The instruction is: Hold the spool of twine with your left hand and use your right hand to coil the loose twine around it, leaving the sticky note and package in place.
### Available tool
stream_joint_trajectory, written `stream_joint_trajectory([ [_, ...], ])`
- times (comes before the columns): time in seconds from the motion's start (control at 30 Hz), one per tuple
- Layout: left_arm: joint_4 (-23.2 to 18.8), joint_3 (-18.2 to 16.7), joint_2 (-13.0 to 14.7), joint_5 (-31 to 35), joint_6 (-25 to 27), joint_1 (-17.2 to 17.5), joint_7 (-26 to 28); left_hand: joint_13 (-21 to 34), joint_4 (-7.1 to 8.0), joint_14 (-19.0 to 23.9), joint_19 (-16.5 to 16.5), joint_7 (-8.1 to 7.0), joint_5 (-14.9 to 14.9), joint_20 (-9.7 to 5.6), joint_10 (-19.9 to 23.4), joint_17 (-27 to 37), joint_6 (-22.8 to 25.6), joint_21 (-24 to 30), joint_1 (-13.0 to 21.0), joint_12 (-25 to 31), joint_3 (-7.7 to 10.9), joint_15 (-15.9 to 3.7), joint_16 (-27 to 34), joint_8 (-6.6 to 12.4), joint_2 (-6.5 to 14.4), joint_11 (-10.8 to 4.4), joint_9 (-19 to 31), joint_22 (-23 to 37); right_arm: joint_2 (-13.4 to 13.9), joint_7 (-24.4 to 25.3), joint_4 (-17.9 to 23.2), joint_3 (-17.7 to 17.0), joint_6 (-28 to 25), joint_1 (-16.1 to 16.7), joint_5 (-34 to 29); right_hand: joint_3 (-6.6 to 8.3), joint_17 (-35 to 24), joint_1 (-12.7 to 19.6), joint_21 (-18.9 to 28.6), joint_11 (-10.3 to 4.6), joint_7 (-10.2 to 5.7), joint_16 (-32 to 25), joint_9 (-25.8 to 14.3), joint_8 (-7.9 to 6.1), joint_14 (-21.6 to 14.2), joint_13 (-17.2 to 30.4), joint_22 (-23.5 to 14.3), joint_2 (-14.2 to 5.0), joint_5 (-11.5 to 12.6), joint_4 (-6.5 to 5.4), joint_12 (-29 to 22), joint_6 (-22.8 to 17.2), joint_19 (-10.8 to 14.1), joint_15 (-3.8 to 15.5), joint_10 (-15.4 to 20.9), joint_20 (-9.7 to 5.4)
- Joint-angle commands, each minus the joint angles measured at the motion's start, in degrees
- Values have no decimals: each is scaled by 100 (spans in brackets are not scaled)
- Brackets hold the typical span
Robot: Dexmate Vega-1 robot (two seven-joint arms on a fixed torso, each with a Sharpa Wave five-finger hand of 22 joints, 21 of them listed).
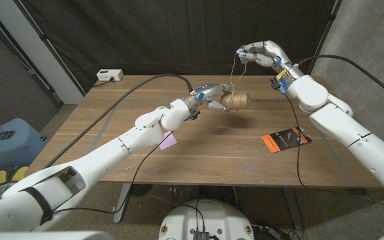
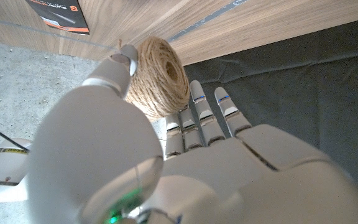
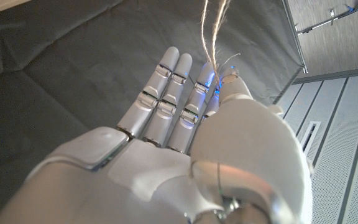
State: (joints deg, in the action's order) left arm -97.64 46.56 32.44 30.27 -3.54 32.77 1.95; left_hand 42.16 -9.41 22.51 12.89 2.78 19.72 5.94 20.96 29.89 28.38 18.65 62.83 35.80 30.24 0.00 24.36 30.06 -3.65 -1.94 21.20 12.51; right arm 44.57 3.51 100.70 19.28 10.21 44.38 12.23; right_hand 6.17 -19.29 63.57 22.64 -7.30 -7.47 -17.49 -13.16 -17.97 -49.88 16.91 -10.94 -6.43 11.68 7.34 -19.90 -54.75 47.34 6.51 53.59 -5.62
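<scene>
The left hand (image 1: 209, 92) grips the spool (image 1: 236, 101) between thumb and fingers and holds it above the middle of the table (image 1: 112, 107), toward the far side. Judging by the shadow beneath it, the spool is lifted off the wood, probably so that twine can pass all the way around it. In the left wrist view the thumb (image 2: 114, 71) presses one side of the ball while the fingers (image 2: 199, 115) back the other, which steadies it for winding.

The right hand (image 1: 257, 55) is raised high, to the right of the spool and farther back, pinching the loose twine (image 1: 233, 72), which runs down to the spool. Even held high, the strand hangs slack.

The package (image 1: 286, 139) lies near the right side, and the sticky note (image 1: 169, 141) sits partly under the left forearm; both are well apart from the spool and out of the twine's way.
</scene>
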Motion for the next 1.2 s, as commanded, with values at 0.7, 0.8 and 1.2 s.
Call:
stream_joint_trajectory([
  [0.7, -177, -67, 46, -3, -172, 100, -173, 8, 23, 14, -11, -69, 59, -23, -10, -5, 315, 33, 349, 17, 0, -48, -42, 71, 609, -42, 140, 13, -22, 93, -587, 25, -224, -129, 236, -25, -31, -28, 51, 4, -9, 20, -38, 37, -27, 42, -2, -79, -1, 10, 23, 21, -29, 662, -19, -524],
  [0.8, -218, -94, 93, -24, -159, 153, -198, 12, 21, 8, -10, -76, 59, -20, -19, 2, 314, 35, 352, 16, -7, -52, -40, 69, 610, -44, 136, 13, -10, 127, -592, 18, -262, -146, 229, -27, -35, -31, 53, -9, -12, 23, -39, 39, -28, 47, -2, -79, -1, 10, 28, 19, -32, 664, -26, -527],
  [1.2, -440, -244, 297, -99, -12, 370, -292, 14, 29, 20, -7, -75, 63, -25, -16, 8, 333, 39, 342, 17, -18, -51, -41, 82, 618, -45, 138, 13, -25, 152, -770, 89, -356, -258, 211, -31, -49, -34, 61, 4, -2, 31, -41, 42, -38, 48, -1, -79, 0, 13, 34, -4, -31, 668, 1, -523],
])
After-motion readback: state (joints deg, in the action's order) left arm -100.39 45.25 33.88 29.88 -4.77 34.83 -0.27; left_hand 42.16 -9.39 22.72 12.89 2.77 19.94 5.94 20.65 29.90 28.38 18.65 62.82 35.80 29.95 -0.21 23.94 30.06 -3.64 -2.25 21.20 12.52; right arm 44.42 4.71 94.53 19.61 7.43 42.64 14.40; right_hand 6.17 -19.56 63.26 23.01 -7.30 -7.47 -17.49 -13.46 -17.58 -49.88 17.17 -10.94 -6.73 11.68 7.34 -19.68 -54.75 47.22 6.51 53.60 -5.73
